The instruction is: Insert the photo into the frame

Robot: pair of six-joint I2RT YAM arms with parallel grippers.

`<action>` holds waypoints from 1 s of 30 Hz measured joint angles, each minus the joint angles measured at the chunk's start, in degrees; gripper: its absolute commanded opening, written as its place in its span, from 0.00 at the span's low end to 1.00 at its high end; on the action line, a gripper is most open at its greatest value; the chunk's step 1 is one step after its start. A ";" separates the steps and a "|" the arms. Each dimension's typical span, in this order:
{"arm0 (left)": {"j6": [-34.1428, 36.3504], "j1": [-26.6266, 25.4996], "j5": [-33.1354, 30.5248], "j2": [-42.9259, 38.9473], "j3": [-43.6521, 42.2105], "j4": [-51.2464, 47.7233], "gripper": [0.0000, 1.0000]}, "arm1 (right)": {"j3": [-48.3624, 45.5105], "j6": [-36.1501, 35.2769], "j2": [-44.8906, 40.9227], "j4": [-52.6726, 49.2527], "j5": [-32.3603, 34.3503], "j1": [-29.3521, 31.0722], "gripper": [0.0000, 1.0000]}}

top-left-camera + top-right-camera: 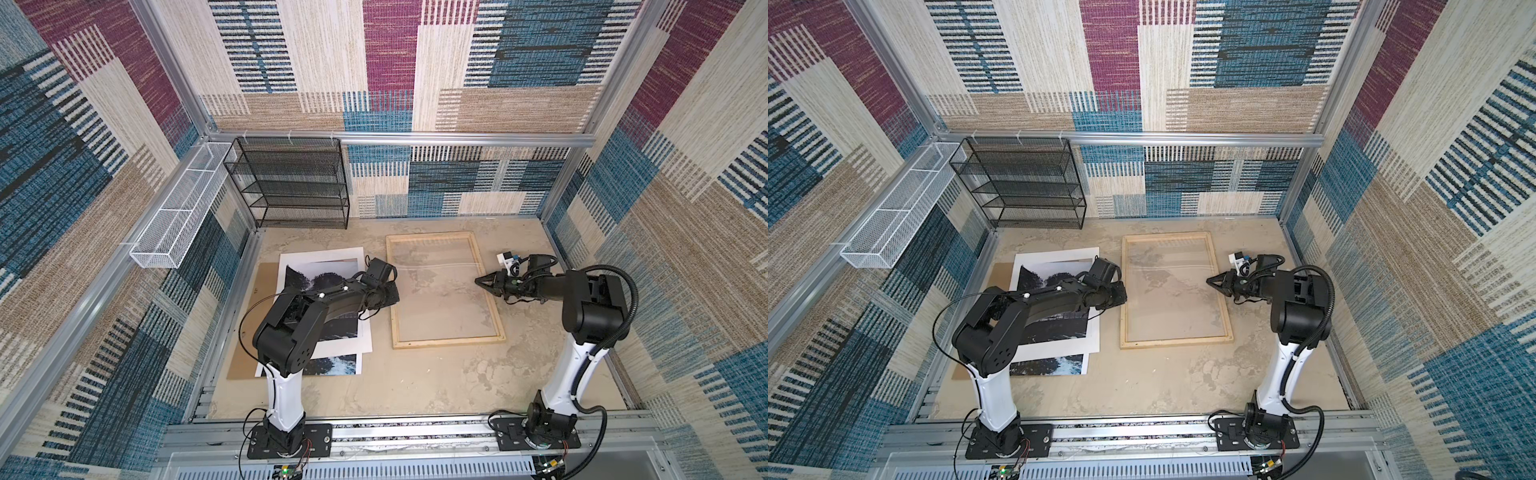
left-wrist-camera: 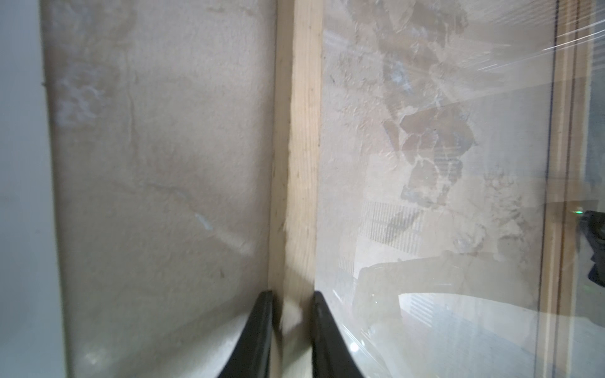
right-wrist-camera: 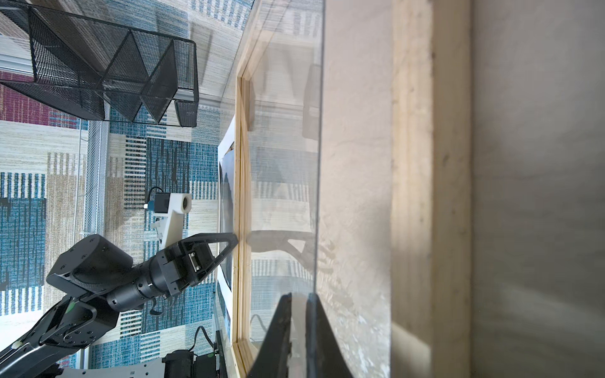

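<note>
Left wrist view: left gripper (image 2: 291, 296) jaws sit on either side of the frame's (image 2: 298, 163) pale wood bar, pressed to it, so clamped on the bar. Right wrist view: right gripper (image 3: 299, 294) works inside the opposite long side. Its jaws are a narrow gap apart and the edge of the clear pane (image 3: 284, 183) runs down to them. Cannot tell whether it is pinched or free.

Frame lies on the counter (image 1: 415, 386), middle-right, long axis running near to far. The photo (image 1: 332, 365) lies just left of it, picture side up, under the white mat (image 1: 324, 253) and over the brown backing sheet (image 1: 266, 286). Its long axis also runs near to far, with the near end poking out past the mat.

Risks, as judged:
- The pane edge stands apart from the right-hand bar, so a slip there could drop or crack it.
- A one-sided pull on the left bar could skew the frame.
- The photo is sandwiched, so dragging it may crease it or carry the mat along.
</note>
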 measured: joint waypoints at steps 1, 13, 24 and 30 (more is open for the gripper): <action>0.02 0.00 -0.02 -0.07 0.00 0.00 0.23 | 0.07 -0.15 0.00 -0.02 0.04 0.02 0.21; 0.02 -0.02 -0.17 -0.22 -0.15 -0.07 0.22 | 0.15 -1.42 -1.75 -1.51 1.68 0.17 0.34; 0.02 0.00 -0.59 -0.87 -0.59 -0.83 0.22 | 0.15 -1.88 -3.34 -2.56 4.57 0.17 0.39; 0.04 0.00 -0.63 -0.90 -0.59 -0.83 0.22 | 0.15 -2.32 -3.43 -2.58 5.05 0.74 0.38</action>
